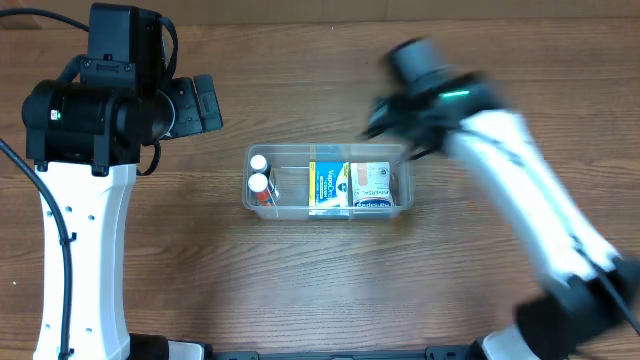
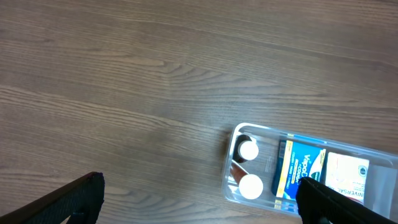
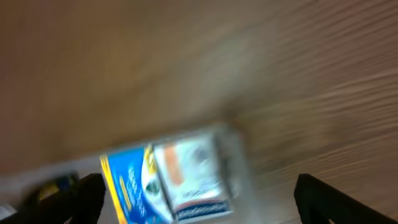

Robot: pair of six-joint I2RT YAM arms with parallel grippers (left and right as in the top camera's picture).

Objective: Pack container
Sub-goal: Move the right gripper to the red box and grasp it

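Overhead, the container [image 1: 292,182] sat in the middle of the tabletop [image 1: 300,285], with boxes [image 1: 345,185] and bottles [image 1: 259,173] inside. In the left wrist view, my left tool [image 2: 199,190] gaped empty, the container at lower right. In the blurred right wrist view, my right tool [image 3: 198,190] also stood open and empty.

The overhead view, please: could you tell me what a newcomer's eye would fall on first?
The clear container at mid-table stands out, holding two white-capped bottles at its left end and a blue-and-yellow box beside a white box at its right. The right arm shows as a blur by the container's right end, while the left arm sits sharp at the far left.
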